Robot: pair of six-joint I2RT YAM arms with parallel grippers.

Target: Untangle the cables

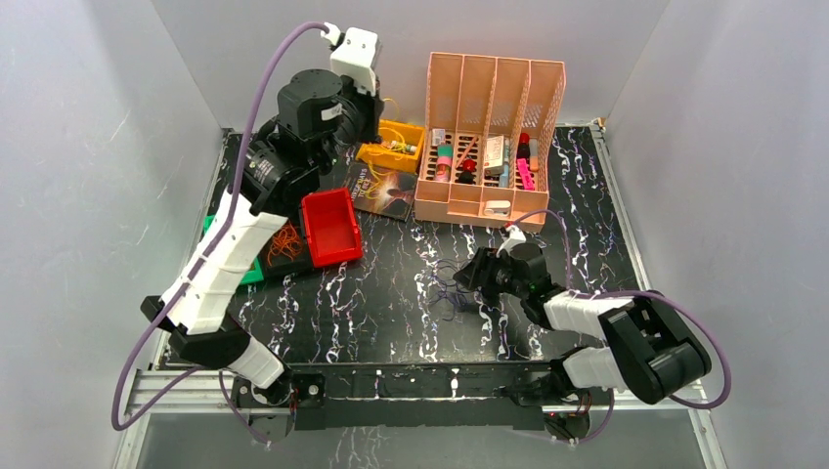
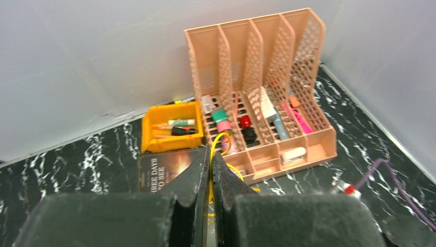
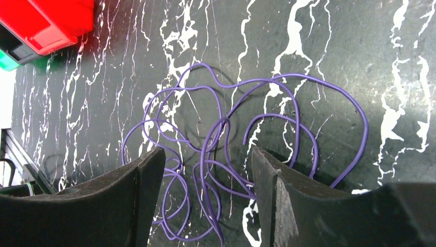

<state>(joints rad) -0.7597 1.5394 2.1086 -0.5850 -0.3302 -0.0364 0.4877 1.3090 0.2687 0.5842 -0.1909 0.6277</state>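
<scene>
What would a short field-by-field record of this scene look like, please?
left claw: shut on the yellow cable, raised near the peach organiser
right claw: open, low over the purple cable, straddling some of its loops
purple cable: loose tangle on the black marbled table
orange cable: coiled just left of the red bin
other items: yellow bin, book
</scene>
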